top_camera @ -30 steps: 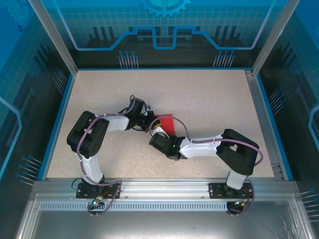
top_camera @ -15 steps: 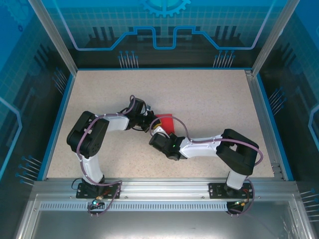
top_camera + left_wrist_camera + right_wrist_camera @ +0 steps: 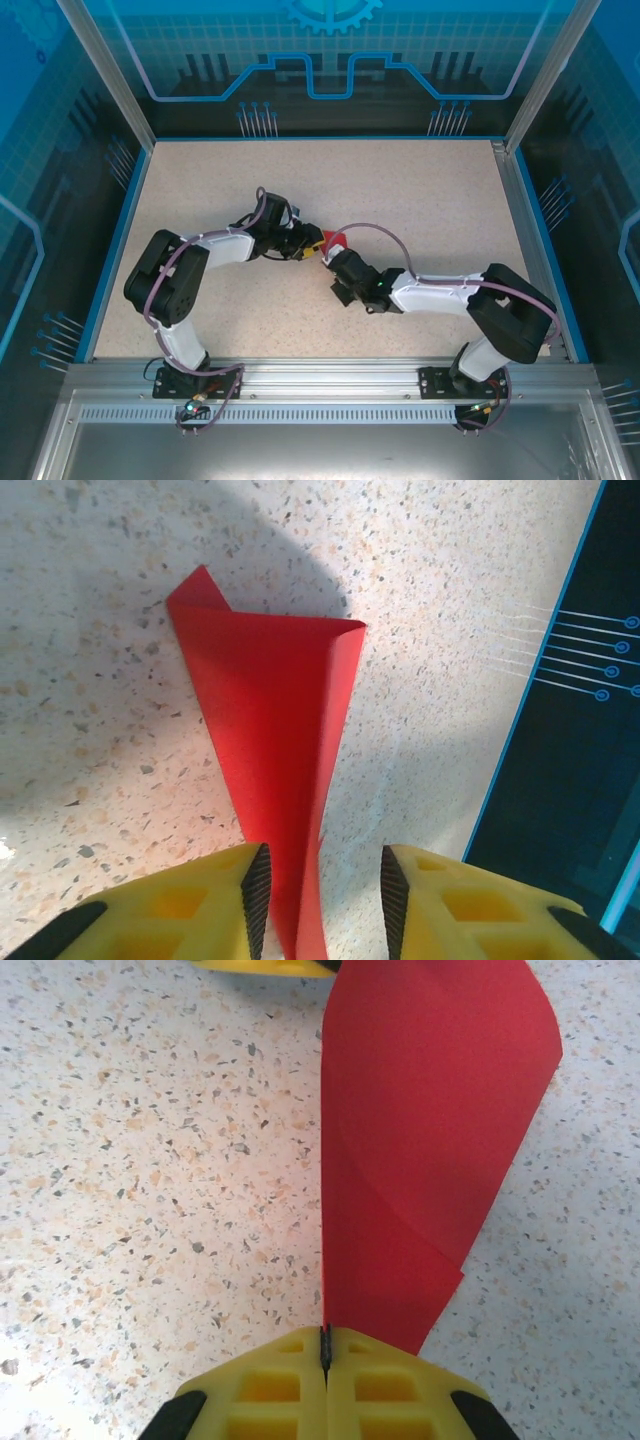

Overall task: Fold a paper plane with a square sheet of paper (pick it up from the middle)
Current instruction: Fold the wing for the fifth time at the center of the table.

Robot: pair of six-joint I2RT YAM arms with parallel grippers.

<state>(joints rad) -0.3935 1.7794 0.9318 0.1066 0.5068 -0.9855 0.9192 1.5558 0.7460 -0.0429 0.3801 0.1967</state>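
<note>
The red square sheet of paper (image 3: 323, 242) lies folded over on the speckled table between both arms. In the right wrist view the folded sheet (image 3: 430, 1130) fans away from my right gripper (image 3: 325, 1345), whose yellow fingers (image 3: 400, 1390) are shut on its creased edge. In the left wrist view the paper (image 3: 270, 740) narrows toward my left gripper (image 3: 322, 895) and passes between its open jaws, close to the left pad (image 3: 256, 890) and apart from the right one. From above, the left gripper (image 3: 308, 246) and right gripper (image 3: 333, 262) meet at the paper.
The table's blue rim (image 3: 530, 740) runs close on the right of the left wrist view. A yellow finger of the left gripper (image 3: 265, 965) shows at the top of the right wrist view. Bare tabletop (image 3: 420, 190) extends behind the arms.
My left gripper has opened and released the paper. The right gripper has closed fully on the fold, and the right arm has swung right, with its wrist further back.
</note>
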